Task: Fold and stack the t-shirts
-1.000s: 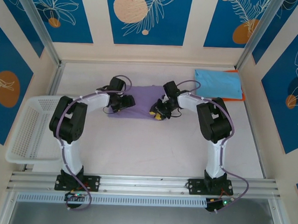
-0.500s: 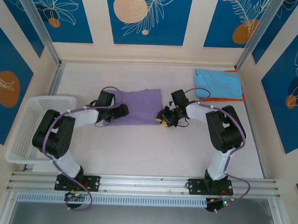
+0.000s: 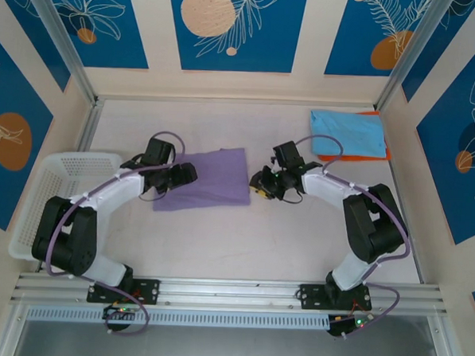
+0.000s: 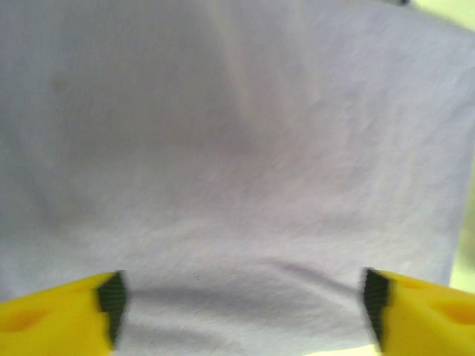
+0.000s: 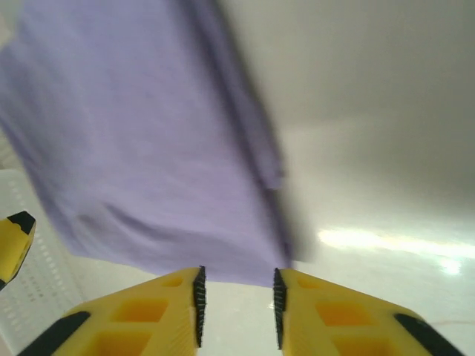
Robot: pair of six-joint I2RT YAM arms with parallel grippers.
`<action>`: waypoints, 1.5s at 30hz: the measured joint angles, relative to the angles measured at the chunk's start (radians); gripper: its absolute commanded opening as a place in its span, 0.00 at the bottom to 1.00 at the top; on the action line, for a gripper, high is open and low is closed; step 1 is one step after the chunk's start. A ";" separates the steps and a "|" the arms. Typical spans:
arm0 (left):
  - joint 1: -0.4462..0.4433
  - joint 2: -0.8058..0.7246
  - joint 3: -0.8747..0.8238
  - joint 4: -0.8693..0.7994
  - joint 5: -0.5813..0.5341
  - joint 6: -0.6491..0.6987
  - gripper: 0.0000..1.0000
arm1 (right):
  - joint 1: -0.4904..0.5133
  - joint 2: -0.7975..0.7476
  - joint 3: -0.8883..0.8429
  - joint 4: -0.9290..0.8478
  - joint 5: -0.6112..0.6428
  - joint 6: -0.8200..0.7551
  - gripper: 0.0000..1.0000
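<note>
- Our left gripper (image 4: 241,297) has its yellow fingers (image 4: 67,311) spread wide, and nothing is pinched between them.
- From the left wrist view, lavender-purple cloth lies under and ahead of that spread gap. It is smooth, with one soft crease near the fingertips.
- From above, the left gripper (image 3: 186,175) sits over the left edge of the lavender-purple cloth t-shirt (image 3: 210,176). We cannot tell whether it presses on the cloth.
- Our right gripper (image 5: 237,297) has its fingers drawn nearly together with a narrow gap between them. We see only pale counter in that gap.
- Just ahead of its tips lies the near corner of the lavender-purple cloth t-shirt (image 5: 148,148), with a thick folded edge.
- From above, the right gripper (image 3: 263,185) is just beside the shirt's right edge, near its lower corner.
- The purple shirt lies flat as a folded rectangle in the middle of the white counter (image 3: 258,235), between our two grippers.
- The folded light blue cloth t-shirt (image 3: 347,132) rests at the far right corner, on top of the orange cloth t-shirt (image 3: 386,151). Only an orange rim shows.
- The white plastic mesh basket (image 3: 53,192) sits at the counter's left edge.
</note>
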 measured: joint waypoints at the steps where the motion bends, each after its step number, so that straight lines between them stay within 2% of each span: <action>1: 0.001 0.006 0.029 -0.003 -0.003 0.006 0.48 | 0.010 0.016 0.047 -0.006 0.005 0.000 0.16; 3: 0.003 0.035 0.079 -0.002 -0.007 0.008 0.36 | 0.024 0.071 0.150 -0.010 0.011 -0.007 0.11; 6: 0.007 0.119 0.155 0.000 -0.013 0.024 0.29 | 0.034 0.192 0.307 -0.003 0.012 -0.019 0.08; 12: 0.044 0.319 0.271 0.000 -0.031 0.044 0.27 | 0.035 0.469 0.584 -0.021 -0.008 -0.050 0.05; 18: 0.149 0.475 0.314 0.020 -0.035 0.059 0.28 | 0.012 0.675 0.797 -0.095 -0.021 -0.061 0.05; 24: 0.235 0.495 0.307 0.143 0.070 0.045 0.41 | -0.042 0.710 0.812 -0.092 -0.078 -0.037 0.05; 29: 0.245 0.494 0.302 0.197 0.132 0.029 0.68 | -0.076 0.710 0.801 -0.084 -0.112 -0.023 0.08; 32: 0.245 0.480 0.302 0.204 0.142 0.026 0.86 | -0.079 0.705 0.799 -0.085 -0.111 -0.023 0.17; 35: 0.247 0.446 0.294 0.188 0.134 0.018 0.99 | -0.079 0.659 0.764 -0.093 -0.105 -0.031 0.35; 37: 0.247 0.406 0.278 0.167 0.123 0.010 1.00 | -0.078 0.596 0.720 -0.098 -0.093 -0.042 0.48; 40: 0.235 0.311 0.255 0.133 0.095 0.013 1.00 | -0.076 0.453 0.628 -0.081 -0.076 -0.064 0.62; 45: 0.170 0.122 0.241 0.076 0.000 0.047 1.00 | -0.072 0.146 0.406 0.004 -0.034 -0.089 0.74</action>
